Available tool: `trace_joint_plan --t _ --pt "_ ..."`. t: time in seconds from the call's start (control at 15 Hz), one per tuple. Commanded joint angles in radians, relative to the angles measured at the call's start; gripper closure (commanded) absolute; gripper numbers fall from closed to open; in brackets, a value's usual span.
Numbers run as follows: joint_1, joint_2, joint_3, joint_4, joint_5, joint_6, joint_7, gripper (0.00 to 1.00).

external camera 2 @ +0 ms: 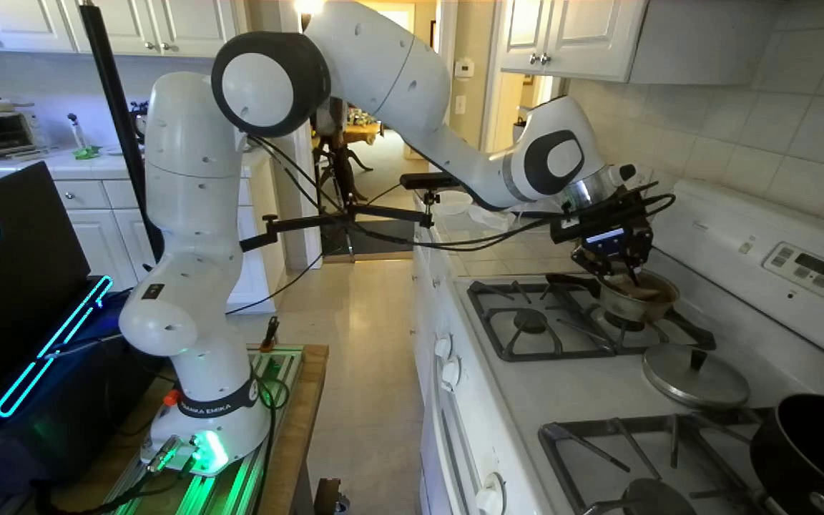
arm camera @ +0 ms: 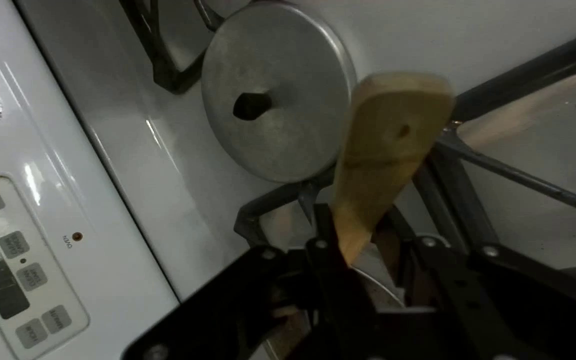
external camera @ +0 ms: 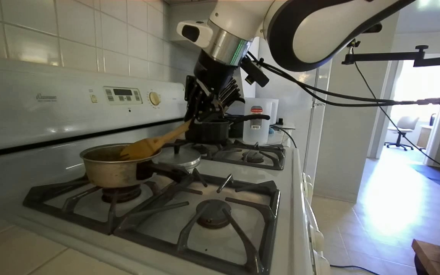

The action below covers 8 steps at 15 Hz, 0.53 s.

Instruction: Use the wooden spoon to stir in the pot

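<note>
The golden-brass pot stands on a back burner, its dark handle pointing to the stove's front; it also shows in an exterior view. The tan wooden spoon is tilted, its head in the pot's mouth and its handle rising over the rim. My gripper is above the pot, also in an exterior view. In the wrist view the fingers are closed around the spoon handle, whose broad end points toward the camera. The pot's rim shows partly below; the spoon's head is hidden there.
A metal lid with a dark knob lies on the stovetop beside the pot. A black pot stands on another burner. Raised grates cover the stovetop. The control panel rises behind the pot. A white pitcher stands beyond the stove.
</note>
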Motion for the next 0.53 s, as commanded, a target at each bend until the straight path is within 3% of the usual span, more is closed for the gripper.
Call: trace_joint_plan --t 0.0,0.47 --pt "0.01 0.024 0.012 0.03 0.029 -0.009 0.03 0.93" --pt "0.031 0.038 0.045 0.019 0.046 0.002 0.044 0.93"
